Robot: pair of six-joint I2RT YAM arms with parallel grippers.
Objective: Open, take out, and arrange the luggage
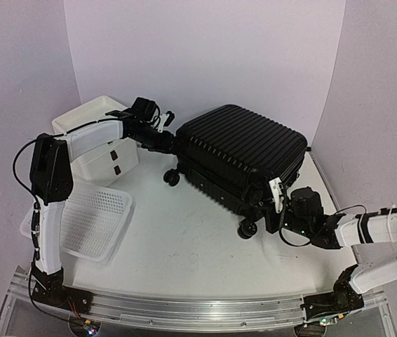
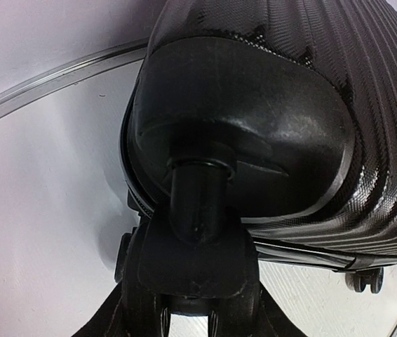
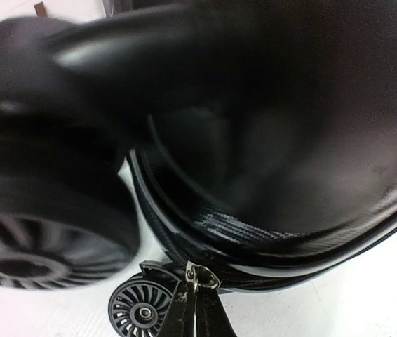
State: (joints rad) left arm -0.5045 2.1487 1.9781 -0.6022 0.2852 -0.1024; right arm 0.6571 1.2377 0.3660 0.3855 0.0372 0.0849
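The luggage [image 1: 244, 151] is a black ribbed hard-shell suitcase lying flat and closed on the white table. My left gripper [image 1: 167, 142] is at its far left corner. In the left wrist view the luggage's corner [image 2: 254, 119] fills the frame, and the gripper [image 2: 191, 284] is closed around a caster wheel's fork [image 2: 193, 263]. My right gripper [image 1: 280, 207] is at the near right corner. In the right wrist view the right gripper [image 3: 197, 298] is shut on the metal zipper pull [image 3: 200, 276] at the shell seam [image 3: 205, 228].
A white three-drawer box [image 1: 97, 144] stands at the back left, behind the left arm. A white perforated basket [image 1: 97, 219] lies at the left front. Two caster wheels [image 1: 247, 228] [image 1: 172, 177] stick out on the luggage's near side. Purple walls close in the back and sides.
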